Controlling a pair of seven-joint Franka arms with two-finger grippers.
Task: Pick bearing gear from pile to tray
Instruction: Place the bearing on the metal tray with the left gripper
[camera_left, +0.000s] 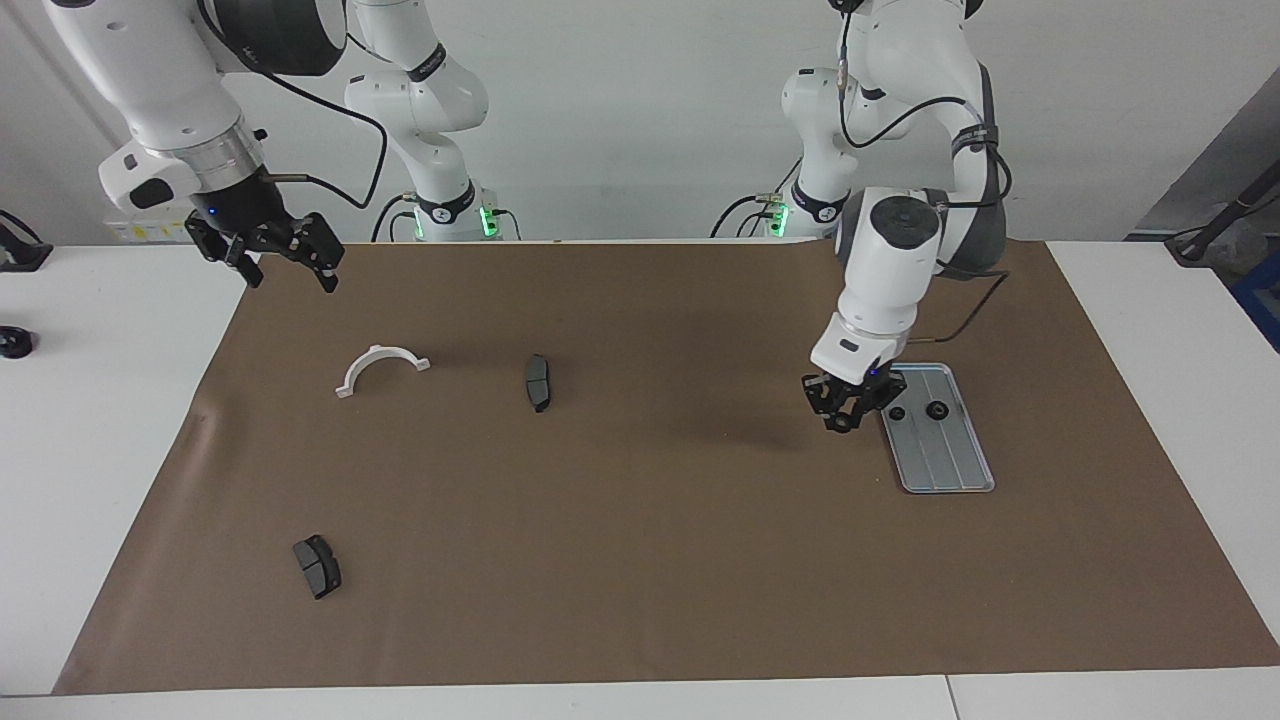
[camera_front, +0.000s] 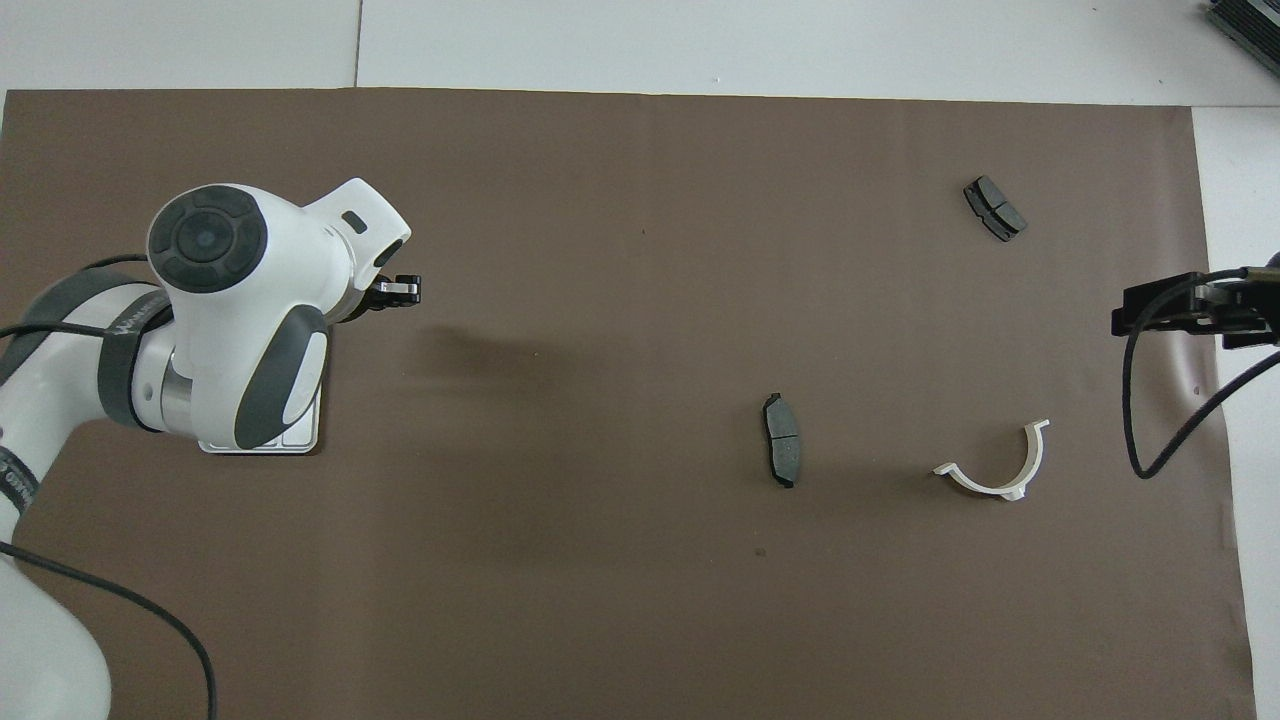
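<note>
Beside the tray (camera_left: 958, 475), left pincer (camera_left: 843, 418) clamped around a gear (camera_left: 842, 424)

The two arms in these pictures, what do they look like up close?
Both arms are glossy white rounded segments with dark grey joint bands, loose black cables, and green lights at their bases. Each ends in a small black tool: the left tool and the right tool, the latter below a silver ring.

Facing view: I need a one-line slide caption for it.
Left gripper carries a small black gear to the tray, which holds two gears; right gripper waits open.
</note>
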